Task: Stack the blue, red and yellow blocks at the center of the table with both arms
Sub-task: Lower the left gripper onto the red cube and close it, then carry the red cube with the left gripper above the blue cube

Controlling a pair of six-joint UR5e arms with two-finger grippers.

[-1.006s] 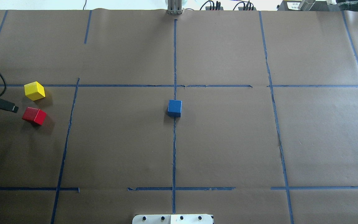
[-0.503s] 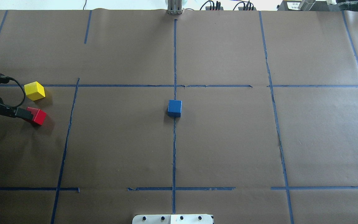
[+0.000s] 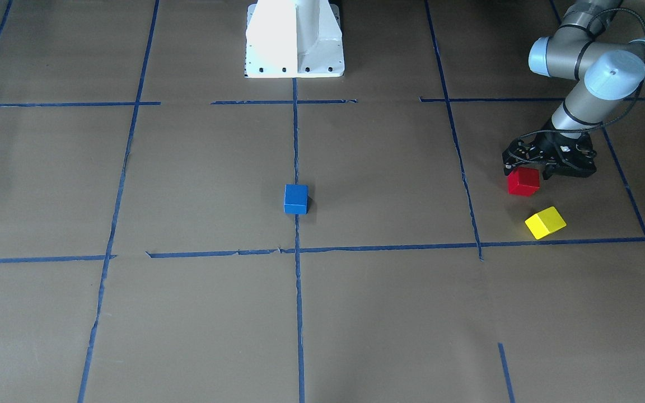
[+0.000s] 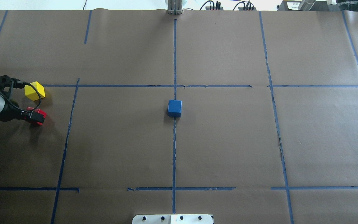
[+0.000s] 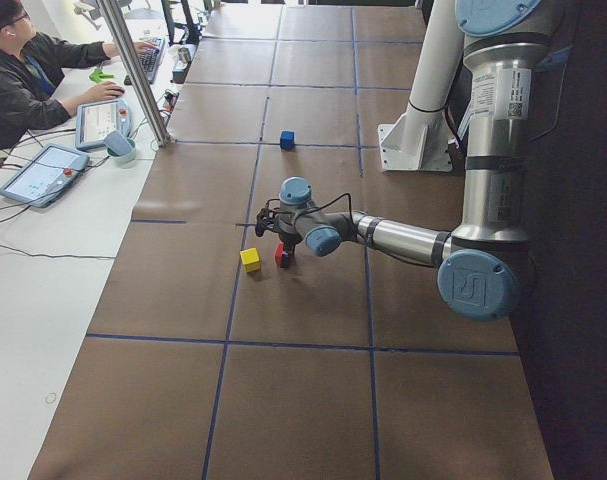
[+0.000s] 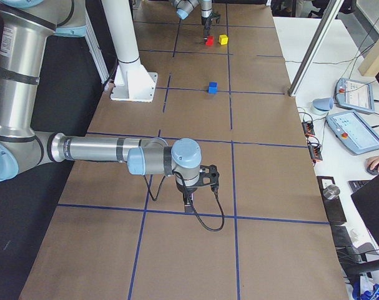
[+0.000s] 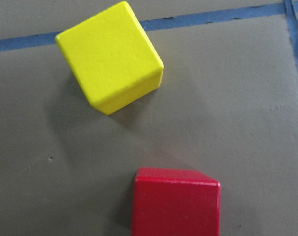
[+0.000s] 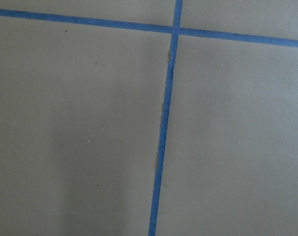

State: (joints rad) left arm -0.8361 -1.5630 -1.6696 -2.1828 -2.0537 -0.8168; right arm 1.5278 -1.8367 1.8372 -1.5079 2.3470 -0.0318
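You'll find the red block (image 3: pixel 523 181) on the robot's left side of the worktop (image 4: pixel 228 140). The yellow block (image 3: pixel 545 222) is just beside it, not touching, near a tape line. The blue block (image 3: pixel 295 198) sits alone on the centre line, well apart from both.

The worktop is brown paper crossed by blue tape lines (image 4: pixel 174 155). A person (image 5: pixel 28 75) sits at a side desk.

The left arm reaches out low, its left tool (image 4: pixel 36 116) over the red block. The right tool (image 6: pixel 190 199) points down at bare paper by a tape crossing. On the left tool, the fingers are wide apart; for the right one, you cannot tell from these views whether the fingers are apart or together.
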